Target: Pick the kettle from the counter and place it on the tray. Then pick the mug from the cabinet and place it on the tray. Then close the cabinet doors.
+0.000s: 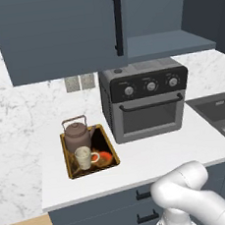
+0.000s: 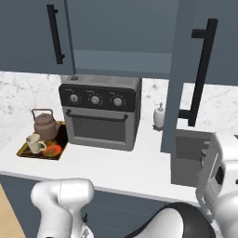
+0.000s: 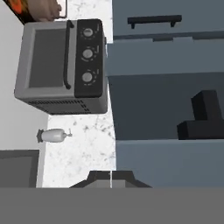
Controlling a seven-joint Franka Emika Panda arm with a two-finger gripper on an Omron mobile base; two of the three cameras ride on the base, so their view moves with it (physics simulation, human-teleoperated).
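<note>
Looking across the counter [image 1: 154, 154], you see the kettle [image 1: 77, 134] and the mug [image 1: 84, 157] both sitting on the tray [image 1: 69, 165] — the kettle toward the wall, the mug just in front of it, its handle pointing at the red-orange spot. The tray lies to the left of the toaster oven [image 1: 145, 100]. Above, the cabinet [image 1: 161, 42] has its left door [image 1: 58, 34] shut, while the right door [image 2: 193, 76] stands swung out toward you (its black bar handle [image 2: 201, 72] faces the arm). In the hand view the gripper [image 3: 111, 180] has its fingertips pressed together with nothing between them — closed, empty. A soap dispenser [image 2: 159, 116] stands right of the oven.
</note>
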